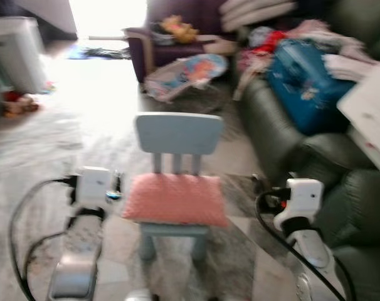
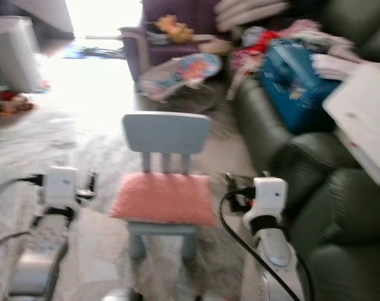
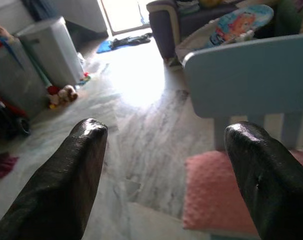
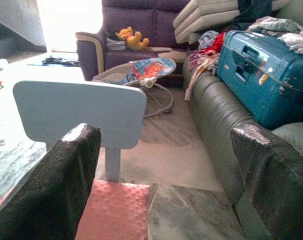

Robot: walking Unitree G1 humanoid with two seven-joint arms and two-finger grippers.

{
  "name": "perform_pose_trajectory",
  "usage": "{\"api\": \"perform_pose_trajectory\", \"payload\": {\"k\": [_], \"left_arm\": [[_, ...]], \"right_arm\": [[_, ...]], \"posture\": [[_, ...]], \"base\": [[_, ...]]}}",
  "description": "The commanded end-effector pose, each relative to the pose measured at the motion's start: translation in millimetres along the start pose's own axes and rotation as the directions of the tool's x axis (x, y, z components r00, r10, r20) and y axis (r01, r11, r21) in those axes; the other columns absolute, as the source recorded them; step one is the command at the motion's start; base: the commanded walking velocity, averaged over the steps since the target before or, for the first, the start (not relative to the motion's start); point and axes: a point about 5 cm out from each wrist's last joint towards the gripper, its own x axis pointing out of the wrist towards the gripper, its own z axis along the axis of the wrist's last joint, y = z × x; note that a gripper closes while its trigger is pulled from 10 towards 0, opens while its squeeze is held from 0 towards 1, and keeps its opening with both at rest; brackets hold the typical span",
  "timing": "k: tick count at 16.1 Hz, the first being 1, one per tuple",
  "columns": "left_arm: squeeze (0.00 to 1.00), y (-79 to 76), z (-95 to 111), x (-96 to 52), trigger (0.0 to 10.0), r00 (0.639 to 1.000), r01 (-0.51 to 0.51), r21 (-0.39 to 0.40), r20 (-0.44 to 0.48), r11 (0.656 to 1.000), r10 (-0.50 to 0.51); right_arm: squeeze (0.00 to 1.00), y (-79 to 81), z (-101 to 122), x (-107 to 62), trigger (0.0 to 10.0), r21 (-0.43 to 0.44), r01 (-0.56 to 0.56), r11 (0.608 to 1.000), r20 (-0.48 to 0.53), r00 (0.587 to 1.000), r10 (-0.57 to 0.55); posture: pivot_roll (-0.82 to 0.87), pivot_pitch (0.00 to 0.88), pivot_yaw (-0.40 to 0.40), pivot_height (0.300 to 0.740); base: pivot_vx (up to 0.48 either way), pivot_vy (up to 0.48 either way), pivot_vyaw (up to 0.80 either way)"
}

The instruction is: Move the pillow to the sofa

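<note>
Low in the frame, the left gripper [image 1: 115, 187] and the right gripper [image 2: 231, 188] sit at either side of the pink pillow [image 1: 175, 199], which lies flat on the seat of a small pale blue chair [image 1: 178, 133] at centre; neither claw touches it. From the left wrist view the two black fingers [image 3: 66, 185] stand wide apart with nothing between them, the pillow's corner just past one tip. The right wrist view shows its fingers [image 4: 51, 185] likewise spread and empty, the pillow below and between them. That view also brings out sharply what the blurred head views only hint at: the dark green sofa [image 4: 216, 120] beside the chair, a teal suitcase [image 4: 264, 75] resting on it, and farther back a baby bouncer [image 4: 141, 72] before a purple armchair [image 4: 136, 25].
</note>
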Motion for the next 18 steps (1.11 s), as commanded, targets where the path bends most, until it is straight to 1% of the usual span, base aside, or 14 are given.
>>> {"api": "perform_pose_trajectory", "payload": {"k": [1, 4, 8, 9, 11, 14, 15, 18], "left_arm": [[0.0, -5.5, 6.7, -0.8, 10.0, 0.999, 0.012, 0.0, 0.03, 1.0, -0.012], [0.0, -6.7, 7.5, -1.6, 10.0, 0.999, 0.026, -0.016, 0.036, 1.0, -0.025], [0.0, -9.2, 6.1, -3.2, 10.0, 0.999, 0.039, -0.009, 0.025, 0.999, -0.039], [0.0, -8.6, 6.8, -2.7, 10.0, 0.999, 0.039, 0.004, 0.03, 0.999, -0.039], [0.0, -9.0, 8.8, -2.7, 10.0, 0.998, 0.047, 0.001, 0.041, 0.999, -0.047], [0.0, -10.2, 9.4, -3.9, 10.0, 0.997, 0.053, 0.009, 0.049, 0.999, -0.054], [0.0, -11.8, 9.2, -4.7, 10.0, 0.997, 0.065, 0.0, 0.047, 0.998, -0.065], [0.0, -13.7, 8.9, -5.6, 10.0, 0.996, 0.075, -0.019, 0.044, 0.997, -0.074]], "right_arm": [[0.0, -5.7, 4.8, 0.9, 10.0, -0.007, 0.022, 1.0, 0.017, 1.0, -0.022], [0.0, -5.9, 4.9, 1.2, 10.0, -0.007, 0.023, 1.0, 0.017, 1.0, -0.023], [0.0, -4.5, 5.3, 1.1, 10.0, -0.009, 0.014, 1.0, 0.019, 1.0, -0.014], [0.0, -5.1, 5.3, 0.7, 10.0, -0.007, 0.019, 1.0, 0.019, 1.0, -0.019], [0.0, -5.4, 5.5, 0.5, 10.0, -0.007, 0.02, 1.0, 0.019, 1.0, -0.02], [0.0, -5.1, 5.2, -0.4, 10.0, -0.008, 0.018, 1.0, 0.018, 1.0, -0.018], [0.0, -5.1, 5.2, -0.5, 10.0, -0.007, 0.019, 1.0, 0.017, 1.0, -0.019], [0.0, -5.1, 4.8, -0.3, 10.0, -0.008, 0.02, 1.0, 0.016, 1.0, -0.02]], "posture": [[0.01, 0.0, -0.024, 0.74], [0.01, 0.0, -0.024, 0.74], [0.0, 0.002, -0.021, 0.74], [0.0, 0.003, -0.02, 0.74], [0.0, 0.004, -0.02, 0.74], [0.0, 0.007, -0.021, 0.74], [0.0, 0.008, -0.021, 0.74], [0.01, 0.01, -0.022, 0.74]], "base": [[0.0, 0.0, 0.0], [0.0, 0.0, 0.0], [0.282, 0.389, 0.0], [0.289, 0.386, 0.0], [0.364, 0.309, 0.0], [0.449, 0.0, 0.0], [0.398, 0.0, 0.0], [0.0, 0.0, 0.0]]}}
